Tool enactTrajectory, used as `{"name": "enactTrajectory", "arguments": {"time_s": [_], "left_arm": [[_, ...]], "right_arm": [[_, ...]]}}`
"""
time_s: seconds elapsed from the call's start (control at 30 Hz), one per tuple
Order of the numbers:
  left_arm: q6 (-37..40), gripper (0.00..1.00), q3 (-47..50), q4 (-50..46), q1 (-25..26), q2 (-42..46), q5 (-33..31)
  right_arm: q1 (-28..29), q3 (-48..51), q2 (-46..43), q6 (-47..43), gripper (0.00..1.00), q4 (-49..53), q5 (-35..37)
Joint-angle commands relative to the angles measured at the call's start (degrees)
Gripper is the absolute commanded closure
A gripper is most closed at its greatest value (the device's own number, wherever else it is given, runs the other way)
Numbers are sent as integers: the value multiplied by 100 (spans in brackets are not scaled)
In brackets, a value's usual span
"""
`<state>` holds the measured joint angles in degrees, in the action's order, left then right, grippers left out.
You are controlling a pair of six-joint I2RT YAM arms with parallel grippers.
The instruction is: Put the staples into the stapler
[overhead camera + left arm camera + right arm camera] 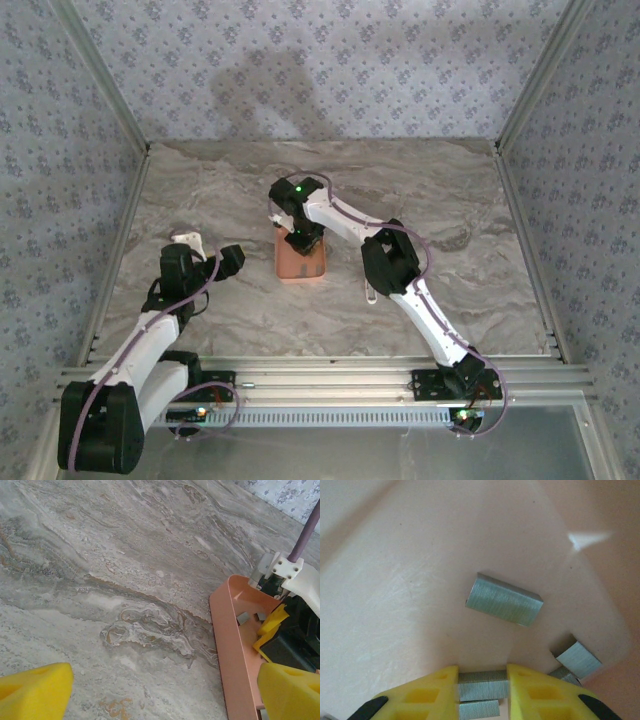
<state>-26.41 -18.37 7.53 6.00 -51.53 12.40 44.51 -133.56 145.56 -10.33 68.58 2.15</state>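
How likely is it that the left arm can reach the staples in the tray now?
Probably not easily: the right tool stands inside the salmon tray, closing on a staple strip, crowding the way in.

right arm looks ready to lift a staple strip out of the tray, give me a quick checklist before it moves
1. Right gripper closing on a staple strip: ok, the strip sits between both fingers.
2. One strip only in the grip: cannot tell, a second strip lies right below it.
3. Loose strip apart from the fingers: ok.
4. Left gripper open and empty, beside the tray: ok.
5. Stapler open for loading: cannot tell, too small in the top view.
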Motion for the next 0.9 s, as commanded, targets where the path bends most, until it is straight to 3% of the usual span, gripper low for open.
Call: {"name": "enactTrajectory", "arguments": {"time_s": [0.0,0.43,0.87], "left_arm": [[93,5,37,111,-44,20,-37],[138,5,36,12,-46,168,-14],[65,5,79,235,-31,90,190]], "right_arm": [[31,-113,54,66,74,45,-171],[29,974,-1134,111,76,-784,-476],[109,4051,-3487,-395,77,-2047,-455]]}}
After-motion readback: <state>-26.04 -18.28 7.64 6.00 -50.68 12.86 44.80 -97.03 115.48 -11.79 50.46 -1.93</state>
